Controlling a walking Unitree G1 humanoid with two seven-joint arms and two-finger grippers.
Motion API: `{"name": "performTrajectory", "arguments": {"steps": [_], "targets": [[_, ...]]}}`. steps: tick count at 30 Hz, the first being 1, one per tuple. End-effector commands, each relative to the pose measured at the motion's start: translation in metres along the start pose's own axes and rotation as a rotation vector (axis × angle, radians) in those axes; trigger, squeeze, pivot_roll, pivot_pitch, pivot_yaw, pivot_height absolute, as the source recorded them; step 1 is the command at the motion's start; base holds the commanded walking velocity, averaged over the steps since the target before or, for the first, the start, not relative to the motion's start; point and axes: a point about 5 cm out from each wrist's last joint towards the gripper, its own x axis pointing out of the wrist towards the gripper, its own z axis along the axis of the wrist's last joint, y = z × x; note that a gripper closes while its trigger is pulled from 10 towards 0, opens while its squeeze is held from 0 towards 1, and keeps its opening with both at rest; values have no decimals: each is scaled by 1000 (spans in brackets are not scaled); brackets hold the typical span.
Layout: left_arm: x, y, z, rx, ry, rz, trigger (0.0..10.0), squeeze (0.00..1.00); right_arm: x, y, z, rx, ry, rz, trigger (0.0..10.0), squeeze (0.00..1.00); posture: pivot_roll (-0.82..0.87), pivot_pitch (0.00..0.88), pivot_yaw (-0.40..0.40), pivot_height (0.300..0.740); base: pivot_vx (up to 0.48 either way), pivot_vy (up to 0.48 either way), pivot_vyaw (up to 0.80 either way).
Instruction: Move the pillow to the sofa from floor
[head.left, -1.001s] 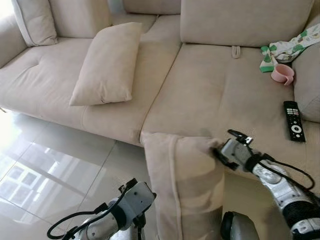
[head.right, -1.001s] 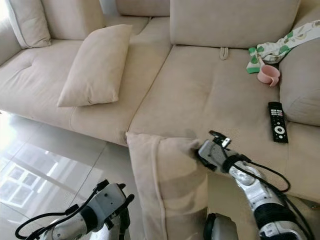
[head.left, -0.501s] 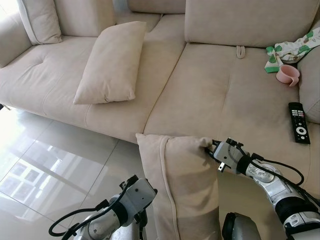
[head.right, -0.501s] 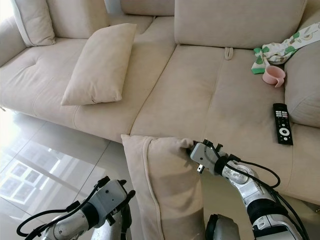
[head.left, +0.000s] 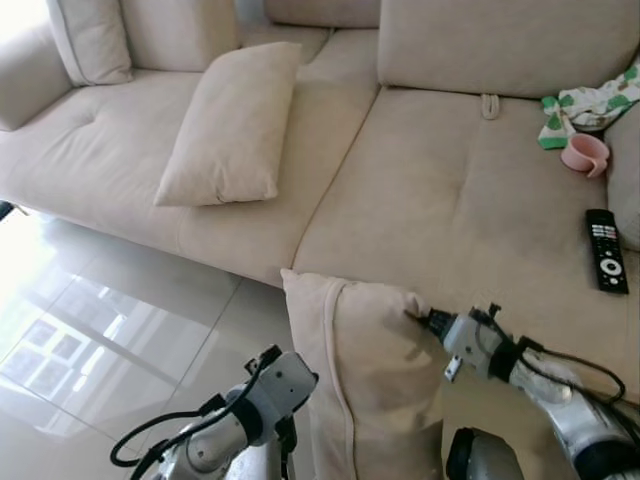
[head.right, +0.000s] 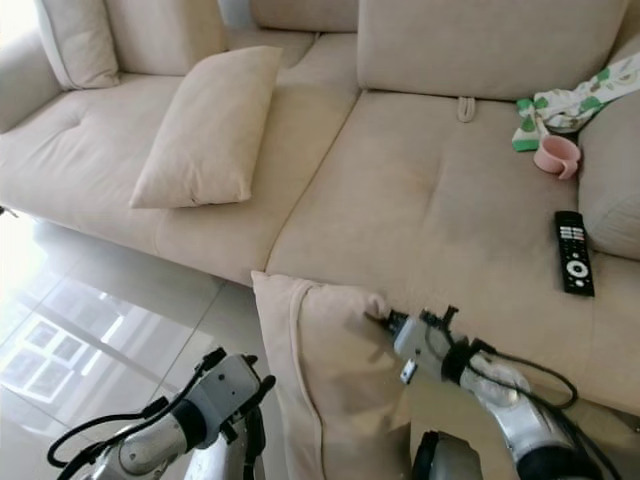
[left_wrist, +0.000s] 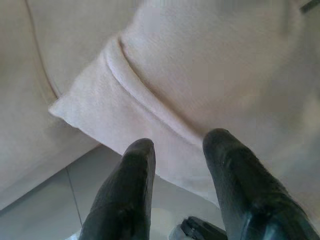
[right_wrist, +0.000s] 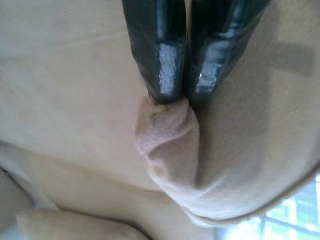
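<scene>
A beige pillow (head.left: 365, 390) stands upright in front of the sofa's (head.left: 450, 200) front edge, its lower part cut off by the picture. My right gripper (head.left: 420, 317) is shut on the pillow's top right corner; in the right wrist view its fingertips (right_wrist: 162, 75) pinch a fold of the beige fabric (right_wrist: 170, 135). My left gripper (left_wrist: 177, 150) is open, low on the pillow's left side, with the pillow's seamed edge (left_wrist: 150, 115) just beyond its fingers and not touching. The left arm (head.left: 255, 405) hangs over the floor.
A second beige pillow (head.left: 235, 125) lies on the sofa's left seat. A black remote (head.left: 607, 250), a pink cup (head.left: 585, 153) and a patterned cloth (head.left: 590, 103) sit at the right end. The middle seat is bare. Glossy tiles (head.left: 110, 310) reflect light on the left.
The camera has shifted a little. My right gripper keeps its pinch on the pillow's corner and sits slightly lower against the sofa's front. The left arm stays low beside the pillow.
</scene>
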Motion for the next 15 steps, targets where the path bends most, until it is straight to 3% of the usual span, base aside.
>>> {"name": "performTrajectory", "arguments": {"steps": [1, 3, 4, 5, 11, 14, 15], "targets": [[-2, -3, -9, 21, 36, -4, 10000, 0, 2, 11, 5, -15, -29, 58, 0, 0, 331, 250, 147, 497, 0, 0, 0], [2, -1, -8, 46, 22, -11, 10000, 0, -11, 31, 9, -59, -37, 129, 0, 0, 294, 232, 142, 497, 0, 0, 0], [2, -1, -8, 46, 22, -11, 10000, 0, -11, 31, 9, -59, -37, 129, 0, 0, 294, 232, 142, 497, 0, 0, 0], [7, 5, -8, 86, 12, -23, 10000, 0, -23, 44, 10, -101, -35, 191, 0, 0, 269, 221, 141, 497, 0, 0, 0], [14, 17, -9, 162, -4, -42, 10000, 0, -32, 48, 15, -181, -43, 257, 0, 0, 233, 203, 134, 497, 0, 0, 0], [24, 31, -7, 278, -24, -54, 10000, 0, -36, 45, 23, -318, -69, 342, 0, 0, 208, 185, 128, 497, 0, 0, 0], [24, 31, -7, 278, -24, -54, 10000, 0, -36, 45, 23, -318, -69, 342, 0, 0, 208, 185, 128, 497, 0, 0, 0]]}}
